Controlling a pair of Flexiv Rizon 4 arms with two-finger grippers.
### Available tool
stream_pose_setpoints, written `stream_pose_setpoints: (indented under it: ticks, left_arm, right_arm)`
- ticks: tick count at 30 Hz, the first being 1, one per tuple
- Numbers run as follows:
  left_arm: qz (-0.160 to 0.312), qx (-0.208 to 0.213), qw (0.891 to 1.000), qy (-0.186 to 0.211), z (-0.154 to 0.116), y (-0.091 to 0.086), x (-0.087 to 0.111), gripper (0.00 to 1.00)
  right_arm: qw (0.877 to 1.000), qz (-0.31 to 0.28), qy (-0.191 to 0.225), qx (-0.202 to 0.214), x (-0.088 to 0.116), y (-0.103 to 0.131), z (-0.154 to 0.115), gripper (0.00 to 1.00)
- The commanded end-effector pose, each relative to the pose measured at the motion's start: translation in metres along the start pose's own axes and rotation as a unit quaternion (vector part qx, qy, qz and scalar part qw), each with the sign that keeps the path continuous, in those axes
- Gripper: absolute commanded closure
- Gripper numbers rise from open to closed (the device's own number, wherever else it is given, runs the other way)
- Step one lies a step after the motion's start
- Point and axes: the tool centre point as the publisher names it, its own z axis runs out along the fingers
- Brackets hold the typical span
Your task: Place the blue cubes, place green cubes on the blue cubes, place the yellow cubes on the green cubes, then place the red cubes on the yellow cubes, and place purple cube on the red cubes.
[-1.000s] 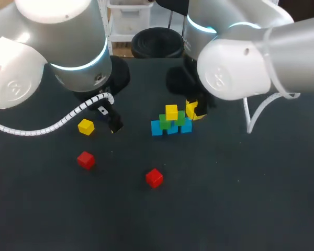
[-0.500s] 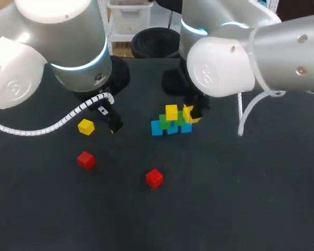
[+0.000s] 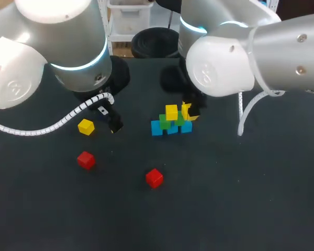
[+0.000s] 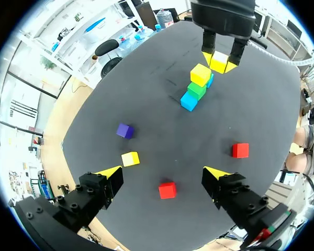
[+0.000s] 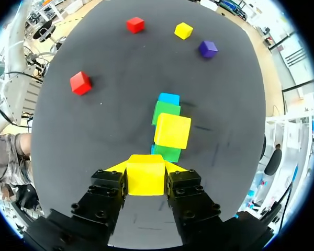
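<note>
dark table (image 3: 240,209): black surface carrying every cube
left gripper (image 4: 162,173): fingers spread wide, nothing between them, above the surface at nine o'clock of the stack (image 3: 171,124)
loose yellow cube (image 3: 86,126): on the surface at nine o'clock of the stack, beside the left gripper
purple cube (image 4: 124,130): alone near the loose yellow cube, hidden in the head view
left red cube (image 3: 86,160): at eight o'clock of the stack, well apart
middle red cube (image 3: 154,178): at six o'clock of the stack
stack: blue cubes (image 3: 157,128) in a row, green cubes (image 3: 165,121) on them, one placed yellow cube (image 3: 171,111) on the greens
held yellow cube (image 5: 145,178): at three o'clock of the placed yellow cube, about level with it; touching or not, I cannot tell
right gripper (image 5: 146,167): fingers clamped on the held yellow cube from two sides, over the stack's right end
risk: the slot beside the placed yellow cube looks tight, so a slightly off-line descent could shove it off the greens; releasing with the cube overhanging a green edge could tip it down; fingers opening close by could nudge the stack
</note>
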Motion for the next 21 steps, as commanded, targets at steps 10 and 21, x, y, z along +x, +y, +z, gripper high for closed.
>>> stream_pose_setpoints:
  ticks: [10,21]
  left_arm:
    - [0.001,0.001,1.000,0.001,0.0006,0.0007,-0.0011,0.00]
    - [0.001,0.001,1.000,0.001,0.0006,0.0007,-0.0011,0.00]
  right_arm:
    - [1.000,-0.009,-0.005,-0.008,-0.0018,-0.0085,0.0051,1.00]
    - [1.000,-0.014,-0.004,-0.013,-0.0026,-0.0076,0.0049,1.00]
